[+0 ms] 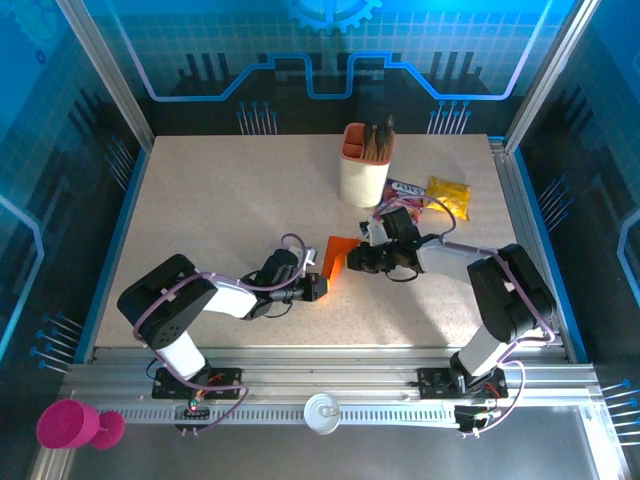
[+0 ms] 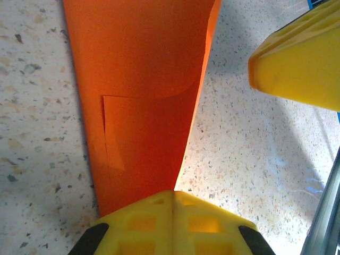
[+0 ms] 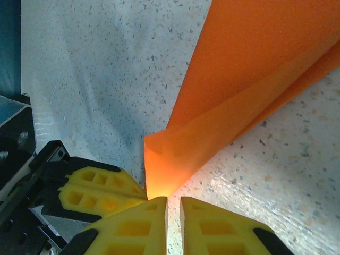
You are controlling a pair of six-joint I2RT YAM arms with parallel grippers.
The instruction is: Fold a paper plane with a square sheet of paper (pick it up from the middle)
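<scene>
The thin orange paper sheet (image 1: 340, 256), creased into a tapering wedge, is lying mid-way across the speckled worktop (image 1: 220, 220). The ribbed yellow left fingers (image 2: 143, 223) are pressing fully together on its narrow end. The right fingers (image 3: 212, 223), nearly together, are at its lifted folded corner.

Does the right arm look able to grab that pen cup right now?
Probably not yet: the cup stands close by, unblocked, but the right arm seems about to pinch the orange paper, which the left arm grips.
</scene>
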